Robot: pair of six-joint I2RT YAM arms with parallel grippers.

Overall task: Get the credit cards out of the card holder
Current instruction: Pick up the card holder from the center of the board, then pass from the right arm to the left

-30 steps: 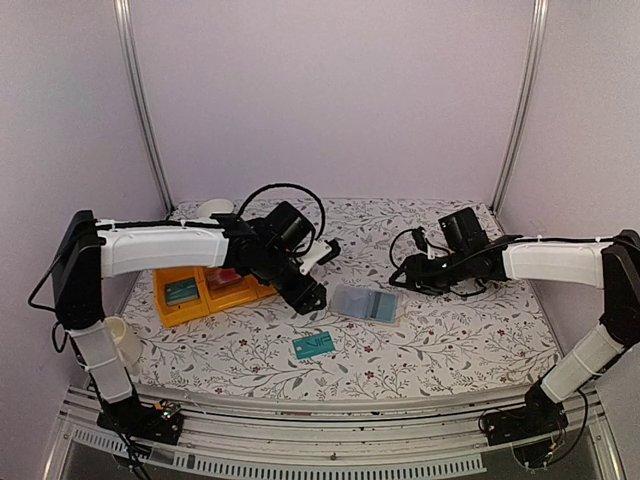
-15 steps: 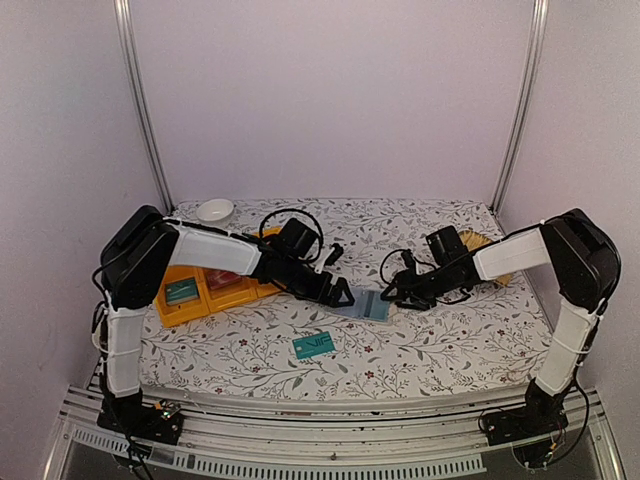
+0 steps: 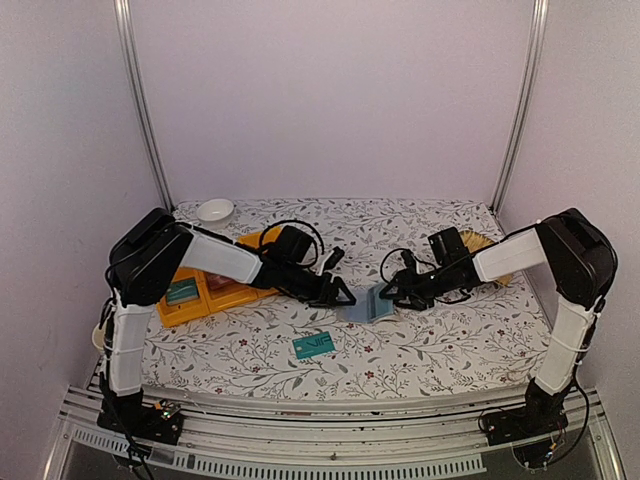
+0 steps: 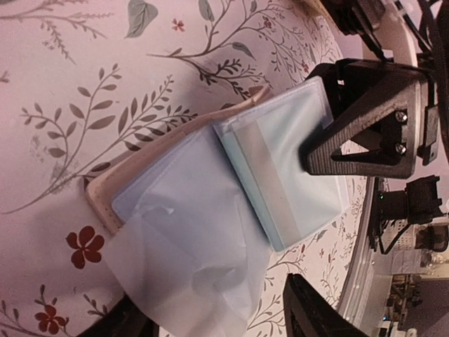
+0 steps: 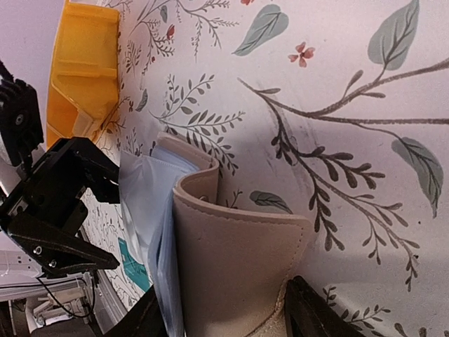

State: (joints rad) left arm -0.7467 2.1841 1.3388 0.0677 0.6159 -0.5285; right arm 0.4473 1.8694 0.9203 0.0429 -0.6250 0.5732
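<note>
The card holder (image 3: 366,305) lies mid-table between both grippers, with its whitish cover (image 5: 238,267) bent upward and its pale blue leaves (image 4: 280,161) fanned open. My right gripper (image 3: 392,294) is closing on the cover's edge, which fills the gap between its fingers (image 5: 319,312). My left gripper (image 3: 341,295) stands open on the other side, and a loose clear sleeve (image 4: 189,267) lies between its fingers (image 4: 312,316). One teal credit card (image 3: 313,345) rests on the cloth nearer the front. A pale blue card shows inside one of the sleeves.
Yellow bins (image 3: 205,290) at the left hold a teal card (image 3: 182,291) and a red one (image 3: 226,281). A white bowl (image 3: 215,209) sits at the back left. A straw basket (image 3: 482,243) shows behind the right arm.
Both arms came in from the sides to the card holder. The holder went from lying flat to bent up at its cover, and the left jaws widened, then narrowed around a sleeve.
</note>
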